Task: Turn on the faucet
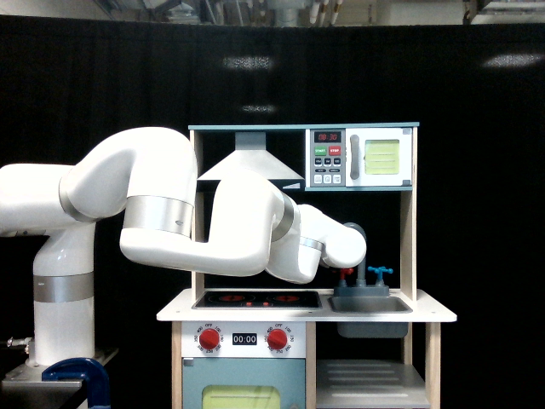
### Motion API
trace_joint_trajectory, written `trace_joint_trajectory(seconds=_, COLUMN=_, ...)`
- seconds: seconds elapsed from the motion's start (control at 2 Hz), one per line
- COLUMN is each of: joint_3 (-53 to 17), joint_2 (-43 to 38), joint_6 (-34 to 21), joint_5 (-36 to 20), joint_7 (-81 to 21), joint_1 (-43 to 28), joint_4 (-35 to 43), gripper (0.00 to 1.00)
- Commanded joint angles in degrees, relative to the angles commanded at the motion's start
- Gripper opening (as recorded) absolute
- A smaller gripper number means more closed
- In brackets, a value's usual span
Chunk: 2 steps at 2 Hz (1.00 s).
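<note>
- Our arm's end (345, 244) sits at the faucet (361, 256), above the red handle (344, 273)
- We cannot tell the hand's opening
- Turning looks left to do

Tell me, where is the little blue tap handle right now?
The blue tap handle sits right of centre in the exterior view, behind the grey sink, just right of the faucet and the red handle, below the toy microwave.
</note>
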<state>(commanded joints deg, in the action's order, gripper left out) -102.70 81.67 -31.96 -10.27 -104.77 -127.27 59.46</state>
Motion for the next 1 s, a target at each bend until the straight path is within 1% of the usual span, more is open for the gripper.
trace_joint_trajectory(seconds=0.5, joint_3=0.2, joint_2=0.9, joint_6=-6.7, joint_5=3.4, joint_7=2.7, joint_1=2.2, joint_4=4.9, gripper=1.0)
trace_joint_trajectory(seconds=1.0, joint_3=0.5, joint_2=2.4, joint_6=-13.0, joint_5=6.3, joint_7=4.8, joint_1=2.4, joint_4=11.5, gripper=1.0)
